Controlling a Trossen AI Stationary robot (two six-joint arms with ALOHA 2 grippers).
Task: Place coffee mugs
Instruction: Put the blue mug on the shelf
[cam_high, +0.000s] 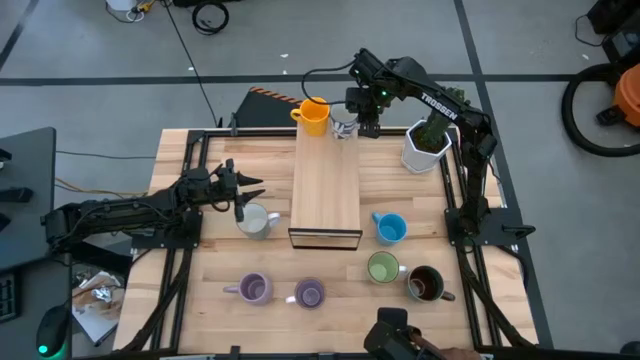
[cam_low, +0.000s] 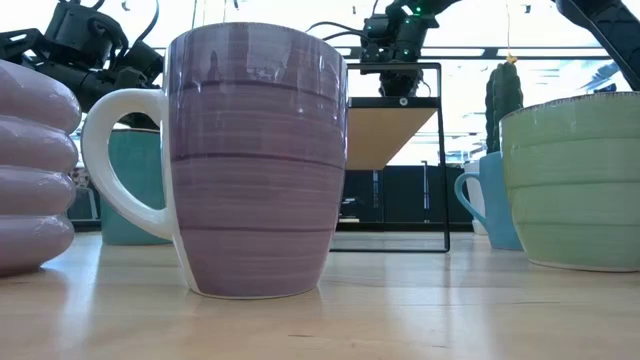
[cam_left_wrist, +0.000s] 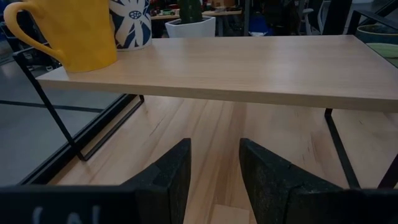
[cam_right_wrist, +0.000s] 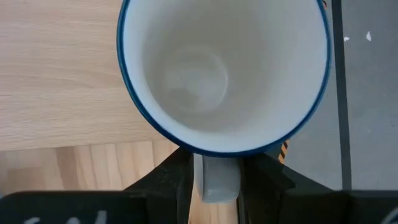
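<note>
A white mug with a blue flower pattern (cam_left_wrist: 130, 22) stands by its base on the far end of the wooden shelf (cam_high: 325, 190), beside the orange mug (cam_high: 313, 115). My right gripper (cam_right_wrist: 216, 168) hangs over it, pointing steeply down and open. Its fingers stand on either side of the mug's handle (cam_right_wrist: 216, 186), with thin gaps. The mug's blue rim (cam_right_wrist: 134, 106) fills the right wrist view. My left gripper (cam_left_wrist: 214, 180) waits open and level at the table's left, next to a plain white mug (cam_high: 257, 220).
On the table near the shelf's front stand a blue mug (cam_high: 390, 228), a green one (cam_high: 383, 267), a dark brown one (cam_high: 425, 284) and two purple ones (cam_high: 253, 289) (cam_high: 309, 293). A white pot with a cactus (cam_high: 425, 145) stands at the far right.
</note>
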